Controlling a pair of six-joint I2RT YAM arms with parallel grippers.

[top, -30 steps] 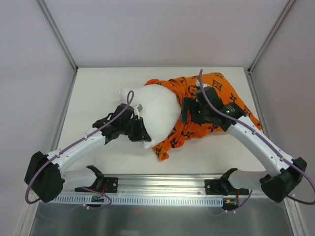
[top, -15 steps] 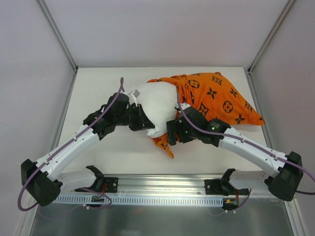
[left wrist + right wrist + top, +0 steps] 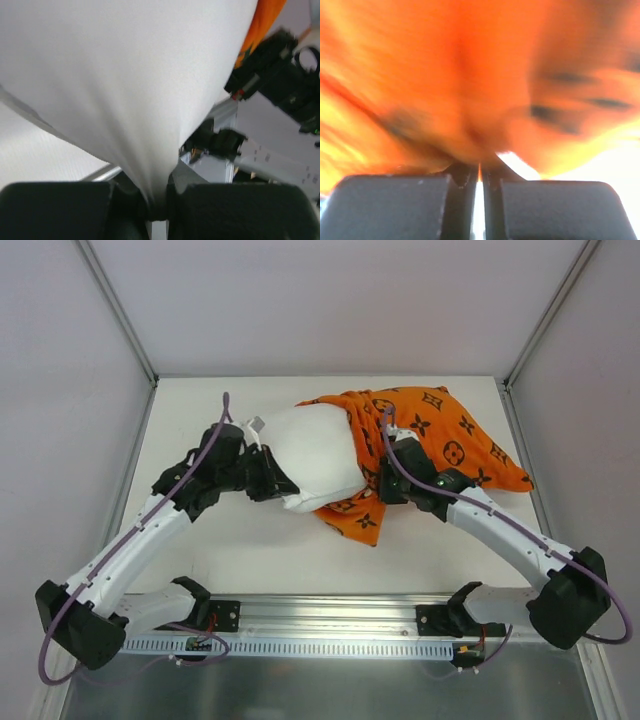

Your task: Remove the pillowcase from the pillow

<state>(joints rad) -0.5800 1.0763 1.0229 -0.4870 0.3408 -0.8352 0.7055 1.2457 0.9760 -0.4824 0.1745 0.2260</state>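
On the table's middle, you have the job roughly half done: the pillow (image 3: 310, 452) bulges bare and white at its left end, while the pillowcase (image 3: 445, 435) wraps its right end and spreads rumpled toward the right. Your left gripper (image 3: 157, 207) is clamped on a pinch of white pillow fabric; your right gripper (image 3: 480, 172) is closed on orange cloth. What remains, by my judgement, is drawing the pillowcase over the rest of the pillow.
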